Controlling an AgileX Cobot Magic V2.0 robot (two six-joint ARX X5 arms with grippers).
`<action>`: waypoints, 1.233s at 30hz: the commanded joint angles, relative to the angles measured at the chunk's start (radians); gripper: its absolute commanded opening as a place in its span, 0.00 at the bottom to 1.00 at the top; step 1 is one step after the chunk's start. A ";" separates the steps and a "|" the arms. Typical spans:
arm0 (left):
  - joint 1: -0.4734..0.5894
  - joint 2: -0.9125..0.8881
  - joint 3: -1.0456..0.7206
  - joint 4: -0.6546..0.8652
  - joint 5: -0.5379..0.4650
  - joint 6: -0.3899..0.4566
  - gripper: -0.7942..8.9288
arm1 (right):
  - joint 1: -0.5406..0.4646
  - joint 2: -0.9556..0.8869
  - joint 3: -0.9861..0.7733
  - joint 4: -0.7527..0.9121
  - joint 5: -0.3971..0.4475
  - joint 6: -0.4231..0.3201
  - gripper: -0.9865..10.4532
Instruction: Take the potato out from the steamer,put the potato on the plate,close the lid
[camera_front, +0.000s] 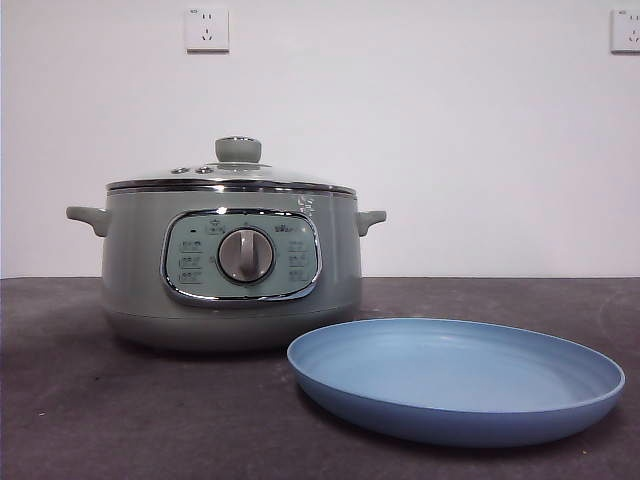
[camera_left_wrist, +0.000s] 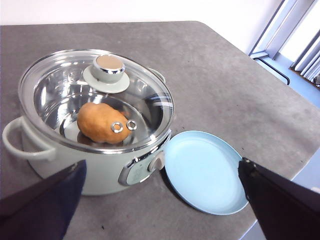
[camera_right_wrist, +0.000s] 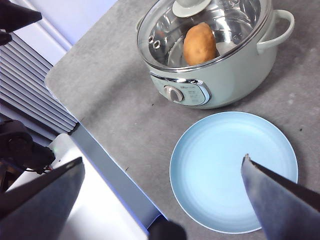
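The sage-green steamer (camera_front: 230, 265) stands on the dark table, with its glass lid (camera_front: 232, 176) closed on it. The orange-brown potato (camera_left_wrist: 101, 122) lies inside and shows through the glass; it also shows in the right wrist view (camera_right_wrist: 199, 44). The empty blue plate (camera_front: 455, 376) lies in front of and to the right of the steamer. My left gripper (camera_left_wrist: 160, 200) is open, high above the steamer and plate. My right gripper (camera_right_wrist: 162, 195) is open, high above the plate (camera_right_wrist: 233, 170). Neither gripper shows in the front view.
The grey table (camera_left_wrist: 225, 75) has an edge close to the plate in both wrist views. A white wall with two sockets (camera_front: 206, 29) stands behind. Dark robot parts (camera_right_wrist: 20, 145) sit beyond the table's edge.
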 joint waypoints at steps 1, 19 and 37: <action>-0.026 0.063 0.037 0.027 -0.006 -0.008 0.75 | 0.002 -0.001 0.001 0.004 0.002 0.002 0.66; -0.286 0.649 0.393 0.211 -0.288 0.055 0.75 | 0.002 -0.001 0.001 0.004 0.001 0.003 0.66; -0.380 1.014 0.534 0.278 -0.439 0.106 0.75 | 0.002 -0.001 0.001 0.003 0.002 0.003 0.66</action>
